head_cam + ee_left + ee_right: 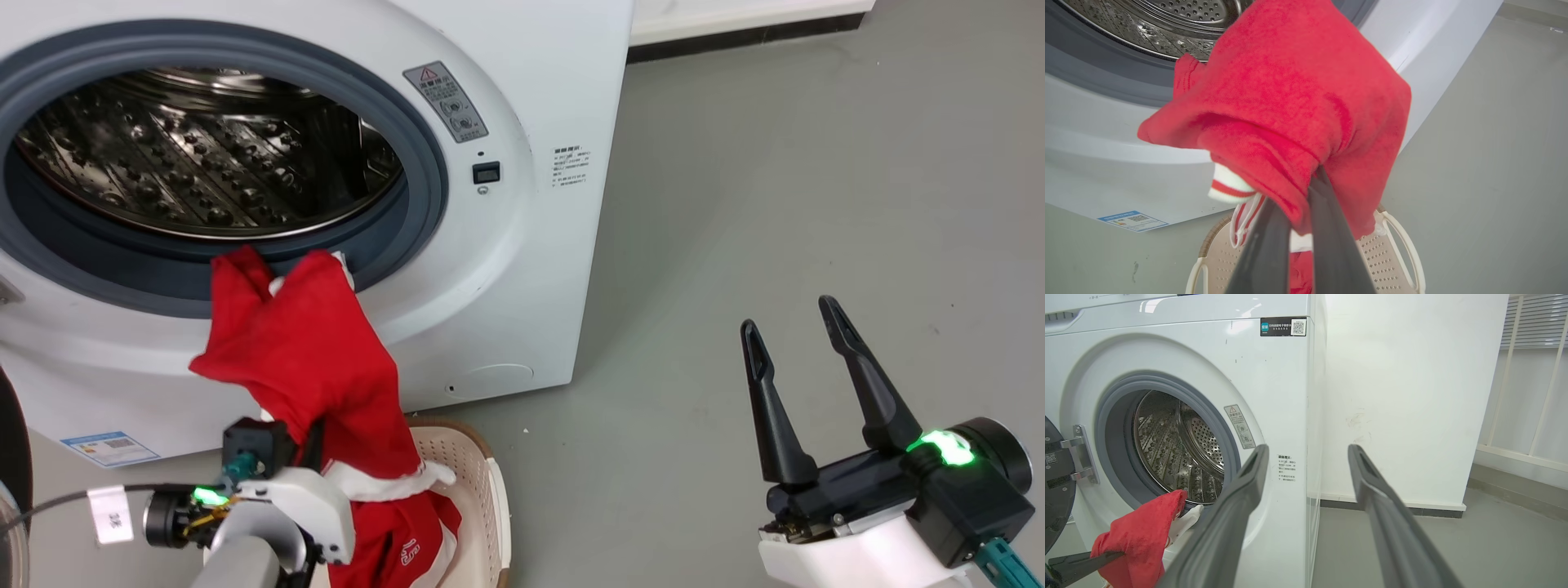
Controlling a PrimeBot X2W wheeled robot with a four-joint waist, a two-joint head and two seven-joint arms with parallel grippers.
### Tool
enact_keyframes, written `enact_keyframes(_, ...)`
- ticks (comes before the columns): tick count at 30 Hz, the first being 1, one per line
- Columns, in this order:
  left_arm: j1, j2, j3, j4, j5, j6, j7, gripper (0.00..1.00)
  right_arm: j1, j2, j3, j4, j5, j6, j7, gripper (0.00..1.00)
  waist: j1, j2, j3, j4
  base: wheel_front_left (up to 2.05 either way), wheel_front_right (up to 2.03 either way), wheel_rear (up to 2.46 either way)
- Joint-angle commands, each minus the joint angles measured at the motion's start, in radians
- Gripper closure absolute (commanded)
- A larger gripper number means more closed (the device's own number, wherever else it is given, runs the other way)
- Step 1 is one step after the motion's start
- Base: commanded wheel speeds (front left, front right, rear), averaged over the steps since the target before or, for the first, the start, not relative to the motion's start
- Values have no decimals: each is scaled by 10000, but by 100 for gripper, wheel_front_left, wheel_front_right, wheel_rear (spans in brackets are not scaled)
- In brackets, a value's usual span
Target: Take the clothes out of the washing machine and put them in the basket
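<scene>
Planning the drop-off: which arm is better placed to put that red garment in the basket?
Left. The left fingers are shut on the red garment right over the basket; the right gripper is open above the floor, off to the side.

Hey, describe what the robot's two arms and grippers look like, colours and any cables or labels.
The left gripper and right gripper each have two long, tapering dark fingers on a black base, a white wrist shell and a glowing green light. A black cable with a white tag runs to the left wrist; both carry teal connectors.
</scene>
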Motion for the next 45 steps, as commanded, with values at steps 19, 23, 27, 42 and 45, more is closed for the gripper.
enact_keyframes(19,1901,-444,-146,-606,27,40,-75,100,718,5,27,176,-43,-3,-22,0,2,-1,-935,25,0,0,0)
enact_keyframes(23,1894,-441,-83,-281,-55,-55,-75,100,545,5,45,119,-60,-3,-22,0,2,-1,-730,-105,0,0,0)
enact_keyframes(27,1573,-418,-55,171,-124,-133,-75,100,337,5,34,43,-83,-3,-22,0,2,-1,-319,-232,0,0,0)
enact_keyframes(42,-415,-349,-108,3474,-281,-671,7,100,-843,5,162,-304,68,-3,-22,0,2,-1,1811,-724,0,0,0)
enact_keyframes(45,-747,-350,-168,4138,-305,-751,107,100,-1083,7,158,-375,99,-3,-22,0,2,-1,2215,-789,0,0,0)
